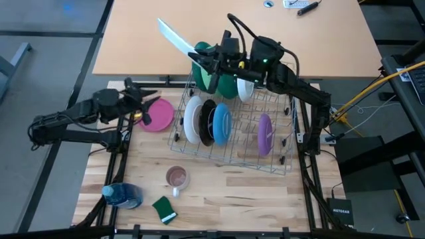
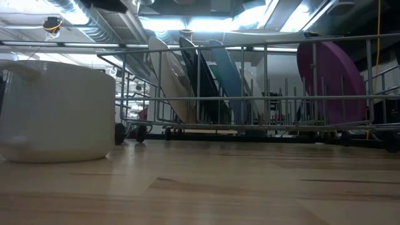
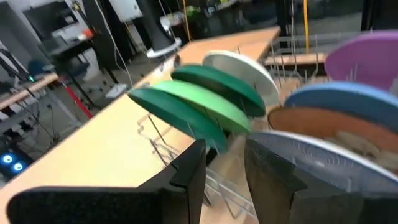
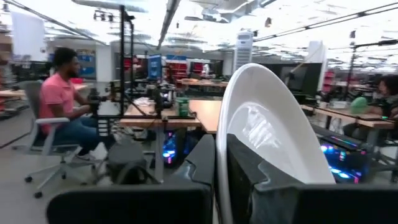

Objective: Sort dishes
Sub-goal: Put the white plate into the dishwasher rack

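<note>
Right tool pinches a white plate above the wire rack, which holds white, black, blue, purple and green plates. Left tool, part open, empty, hangs well above pink plate on the worktop.

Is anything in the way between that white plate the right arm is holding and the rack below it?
The right gripper holds the white plate above the rack's far end. The green plates stand right beneath it; open slots lie beside them.
</note>
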Tool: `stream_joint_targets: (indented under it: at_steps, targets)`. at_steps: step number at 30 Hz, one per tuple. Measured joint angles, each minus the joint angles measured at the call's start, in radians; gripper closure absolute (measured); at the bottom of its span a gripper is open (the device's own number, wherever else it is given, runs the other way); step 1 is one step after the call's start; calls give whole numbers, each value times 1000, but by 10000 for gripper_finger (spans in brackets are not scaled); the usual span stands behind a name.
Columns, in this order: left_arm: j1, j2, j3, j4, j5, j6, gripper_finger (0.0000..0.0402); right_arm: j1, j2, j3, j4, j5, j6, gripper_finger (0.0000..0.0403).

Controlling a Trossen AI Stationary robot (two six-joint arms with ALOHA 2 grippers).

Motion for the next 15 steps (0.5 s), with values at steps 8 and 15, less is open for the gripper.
stream_joint_targets:
  at_steps: [8, 15]
  targets:
    - [0, 83, -9, -19, 9, -47, 301, 0, -34, 0, -125, -99, 46, 384]
    - [0, 131, -9, -20, 12, -78, 302, 0, -52, -2, -209, -173, 40, 384]
